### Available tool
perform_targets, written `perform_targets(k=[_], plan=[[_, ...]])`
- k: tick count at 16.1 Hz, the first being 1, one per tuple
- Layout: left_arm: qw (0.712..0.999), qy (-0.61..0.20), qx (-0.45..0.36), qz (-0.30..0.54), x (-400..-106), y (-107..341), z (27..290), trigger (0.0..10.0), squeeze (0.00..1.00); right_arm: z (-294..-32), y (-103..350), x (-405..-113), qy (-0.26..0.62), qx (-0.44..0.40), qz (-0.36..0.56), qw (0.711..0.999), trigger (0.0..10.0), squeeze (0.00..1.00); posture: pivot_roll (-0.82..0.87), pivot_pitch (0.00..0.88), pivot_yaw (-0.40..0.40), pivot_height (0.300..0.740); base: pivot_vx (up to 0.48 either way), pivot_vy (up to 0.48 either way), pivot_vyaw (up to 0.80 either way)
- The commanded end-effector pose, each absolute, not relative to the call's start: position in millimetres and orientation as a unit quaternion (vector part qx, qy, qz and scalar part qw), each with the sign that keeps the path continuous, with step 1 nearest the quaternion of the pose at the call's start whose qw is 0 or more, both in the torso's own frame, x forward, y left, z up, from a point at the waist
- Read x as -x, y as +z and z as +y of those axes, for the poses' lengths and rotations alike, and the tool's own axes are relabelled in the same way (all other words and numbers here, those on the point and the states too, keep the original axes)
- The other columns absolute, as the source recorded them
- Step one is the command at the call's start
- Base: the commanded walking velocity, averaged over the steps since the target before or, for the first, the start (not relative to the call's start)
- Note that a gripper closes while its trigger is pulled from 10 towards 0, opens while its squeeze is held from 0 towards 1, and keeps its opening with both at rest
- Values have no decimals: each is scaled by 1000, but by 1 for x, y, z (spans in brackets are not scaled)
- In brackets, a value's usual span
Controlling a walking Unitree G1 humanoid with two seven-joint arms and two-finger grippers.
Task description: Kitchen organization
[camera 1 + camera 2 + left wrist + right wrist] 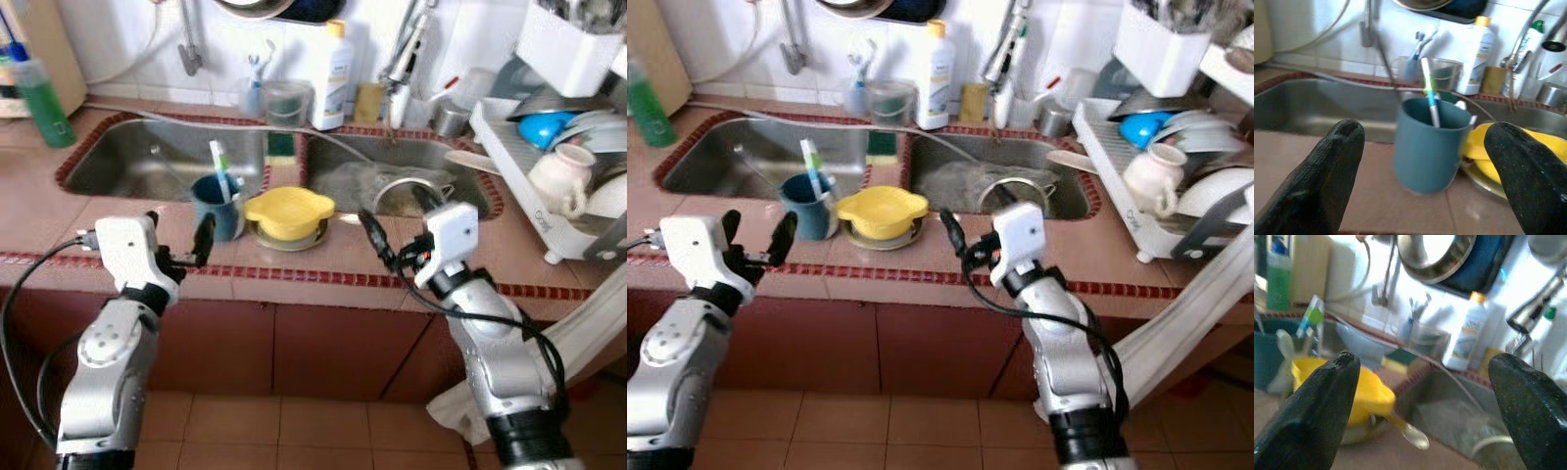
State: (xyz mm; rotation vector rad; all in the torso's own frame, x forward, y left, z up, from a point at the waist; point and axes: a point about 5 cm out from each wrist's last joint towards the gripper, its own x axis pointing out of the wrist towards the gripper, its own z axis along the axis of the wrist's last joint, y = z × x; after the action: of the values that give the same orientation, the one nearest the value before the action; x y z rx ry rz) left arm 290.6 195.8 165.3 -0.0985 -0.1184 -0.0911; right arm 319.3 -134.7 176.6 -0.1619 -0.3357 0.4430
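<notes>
A teal cup [217, 204] holding a toothbrush [220, 168] stands on the tiled counter strip in front of the sinks. Right beside it, a yellow bowl [289, 212] rests on a metal plate. My left gripper [178, 230] is open just short of the cup, level with it; in the left wrist view the cup [1427, 147] sits between the two black fingers [1327, 176] without touching them. My right gripper [397, 220] is open over the counter to the right of the yellow bowl [1359, 391], holding nothing.
Behind the counter lies a double steel sink [127, 157], with a metal pot [402, 193] in the right basin. A white bottle [333, 78], sponge [279, 144] and green bottle [39, 98] line the back. A dish rack [549, 186] with a white jug stands right.
</notes>
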Motion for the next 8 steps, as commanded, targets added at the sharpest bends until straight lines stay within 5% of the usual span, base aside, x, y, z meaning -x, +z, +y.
perform_targets(k=[1, 8], plan=[[996, -44, 54, -62, -293, 173, 193, 10000, 0, -136, 186, -319, 223, 85, -180, 954, 10000, 0, -5, 43, -43, 740, 0, 0, 0], [995, -81, 46, -36, -308, 180, 160, 10000, 0, -134, 192, -317, 238, 103, -189, 947, 10000, 0, -20, 39, -31, 740, 0, 0, 0]])
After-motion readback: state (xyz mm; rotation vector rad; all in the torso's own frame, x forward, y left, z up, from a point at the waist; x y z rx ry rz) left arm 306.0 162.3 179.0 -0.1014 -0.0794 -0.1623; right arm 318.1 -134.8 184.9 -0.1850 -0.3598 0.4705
